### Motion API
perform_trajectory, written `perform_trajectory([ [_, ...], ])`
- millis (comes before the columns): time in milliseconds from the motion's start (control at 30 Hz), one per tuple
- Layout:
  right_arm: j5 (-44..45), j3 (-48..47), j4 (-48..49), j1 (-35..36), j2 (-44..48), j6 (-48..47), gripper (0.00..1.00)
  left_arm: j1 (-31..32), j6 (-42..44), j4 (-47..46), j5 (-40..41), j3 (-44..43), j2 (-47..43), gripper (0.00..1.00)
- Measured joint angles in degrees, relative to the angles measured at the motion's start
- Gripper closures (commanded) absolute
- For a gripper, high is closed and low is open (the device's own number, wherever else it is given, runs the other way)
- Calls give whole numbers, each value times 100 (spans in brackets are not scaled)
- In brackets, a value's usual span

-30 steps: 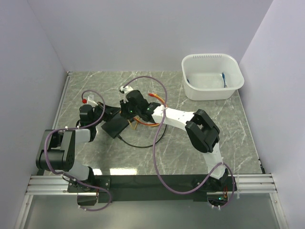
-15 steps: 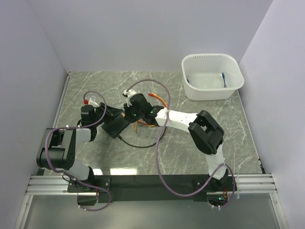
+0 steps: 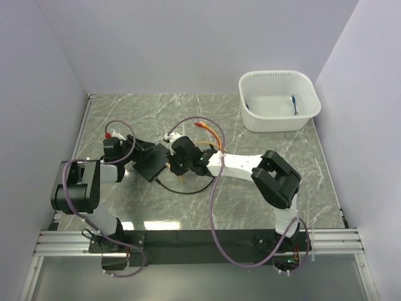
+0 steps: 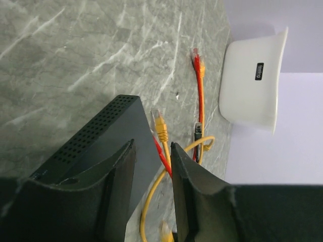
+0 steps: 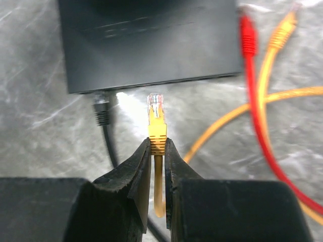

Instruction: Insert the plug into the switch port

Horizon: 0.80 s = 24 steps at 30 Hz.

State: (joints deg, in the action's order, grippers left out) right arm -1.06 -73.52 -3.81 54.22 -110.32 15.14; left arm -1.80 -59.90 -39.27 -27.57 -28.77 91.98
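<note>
Low and outstretched, right arm (image 3: 238,164), fingers (image 5: 139,171) tight on yellow plug (image 5: 157,121), just before switch (image 5: 151,45).

Plug (image 5: 156,115) just right of switch (image 5: 151,45); tub (image 3: 279,123) rear right.

Grey marble table (image 3: 313,169) carries a black switch box (image 3: 152,167), loose cables (image 4: 198,91), white tub (image 3: 276,123)

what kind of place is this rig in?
Likely a lab test cell: plain walls box in a marble-look table, two arms bolt to a rail at its edge, and loose cables, a switch and a tub are the props.
</note>
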Motion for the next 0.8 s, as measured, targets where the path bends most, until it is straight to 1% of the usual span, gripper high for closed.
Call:
perform_trajectory([
  [300, -37, -52, 87, 256, -184, 46, 100, -103, -57, -13, 50, -153, 166, 63],
  [433, -131, -118, 116, 273, -376, 52, 100, -243, -28, -37, 48, -262, 238, 65],
  [600, -227, -146, 122, 293, -507, 98, 100, -409, -17, -94, 33, -431, 540, 66],
  [800, -284, -201, 120, 302, -629, 153, 100, -433, 22, -269, -28, -459, 739, 66],
])
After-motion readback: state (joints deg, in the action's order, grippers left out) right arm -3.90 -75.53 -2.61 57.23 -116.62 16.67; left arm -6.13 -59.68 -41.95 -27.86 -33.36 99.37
